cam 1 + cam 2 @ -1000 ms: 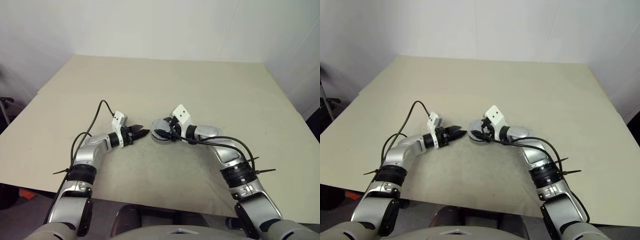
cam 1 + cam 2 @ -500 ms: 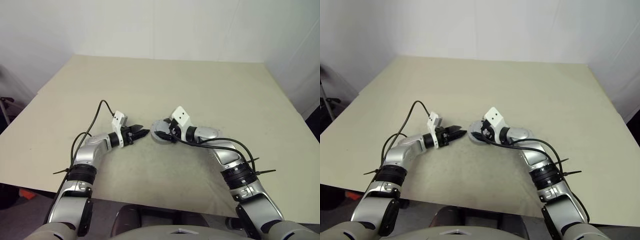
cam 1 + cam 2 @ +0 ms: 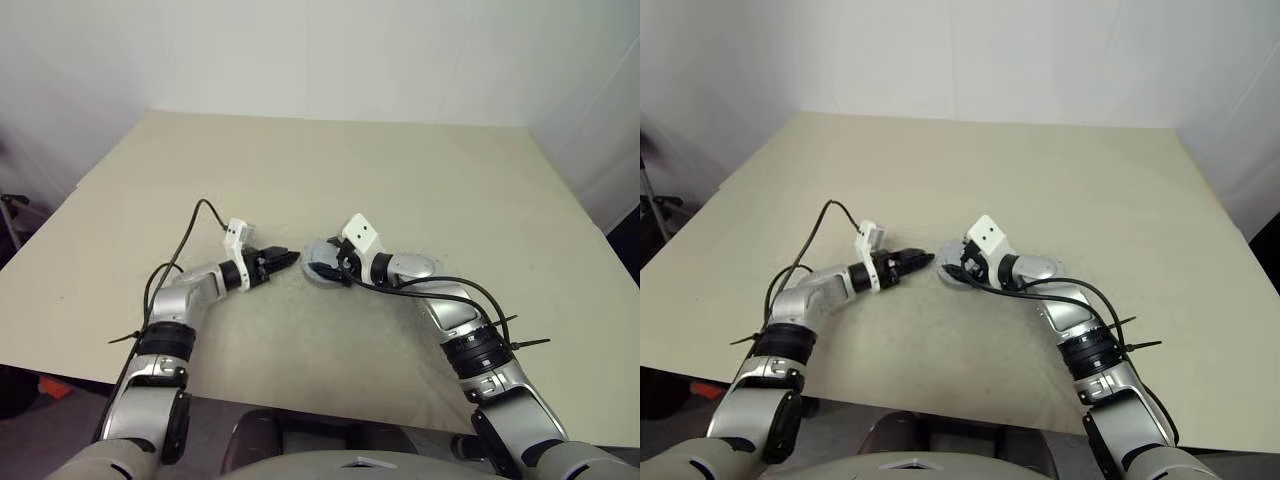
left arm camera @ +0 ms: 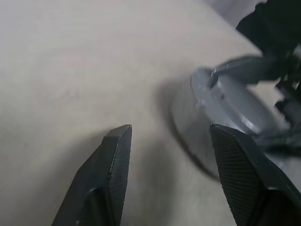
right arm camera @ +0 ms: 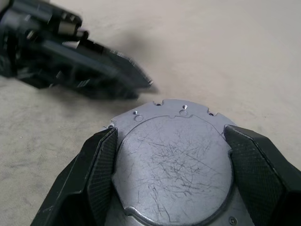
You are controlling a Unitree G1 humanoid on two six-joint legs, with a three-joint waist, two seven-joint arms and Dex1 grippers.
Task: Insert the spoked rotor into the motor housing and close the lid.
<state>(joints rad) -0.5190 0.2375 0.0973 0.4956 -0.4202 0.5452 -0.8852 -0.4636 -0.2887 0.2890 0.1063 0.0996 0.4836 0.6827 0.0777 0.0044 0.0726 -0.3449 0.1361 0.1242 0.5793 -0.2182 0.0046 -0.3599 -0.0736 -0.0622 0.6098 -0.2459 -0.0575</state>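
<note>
Both my jaws work low over the counter. My right jaws clasp the grey round motor housing. My left jaws, empty and parted, have edged nearer, just beside it.

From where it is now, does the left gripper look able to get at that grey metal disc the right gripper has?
Probably yes. The left gripper stands open beside the grey disc, with bare table between them. The right gripper clamps the disc's two sides; the near edge is free.
</note>
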